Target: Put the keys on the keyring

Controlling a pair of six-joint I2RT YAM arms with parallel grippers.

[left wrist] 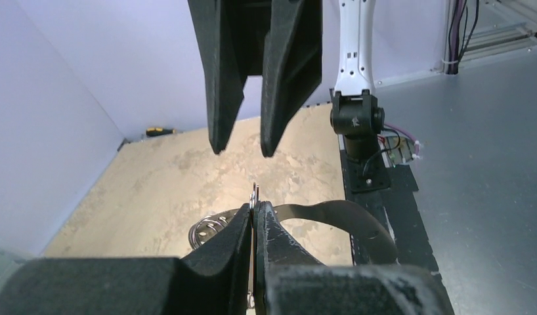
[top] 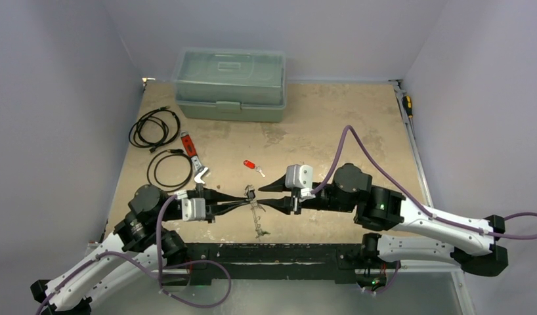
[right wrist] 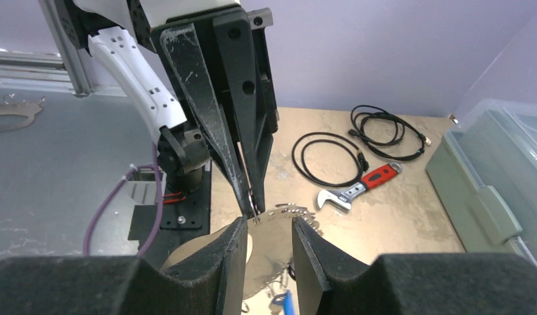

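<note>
Nearest the bases, at 6 o'clock from the claws in the top view: dangling keys (top: 258, 228), seemingly already threaded, too small to count. Just beyond them, the keyring (left wrist: 254, 192), up off the surface (top: 331, 131) and seen edge-on from the left wrist.

Left claw (left wrist: 255, 211): pressed together on the hoop's rim, reaching in from 9 o'clock. Right claw (right wrist: 268, 226): spread, gripping nothing, facing in from 3 o'clock, with the hoop's glare showing between its fingers in its own wrist view. Tips close to the left claw's tips; touching or not, cannot tell.

Farther out, at about 12 o'clock from that meeting point and near it: one red-headed key (top: 251, 165), flat on the surface. Long axis roughly 10 to 4 o'clock, head at the 10 end, blade toward the right arm's side.

Not yet a job for the right claw, though the free one: first close on the keyring beside the left claw's tips, so the left can let go.

Beyond, toward 10 o'clock: a red-handled wrench (top: 195, 162). Last, at the far edge, a lidded box (top: 230, 84).
</note>
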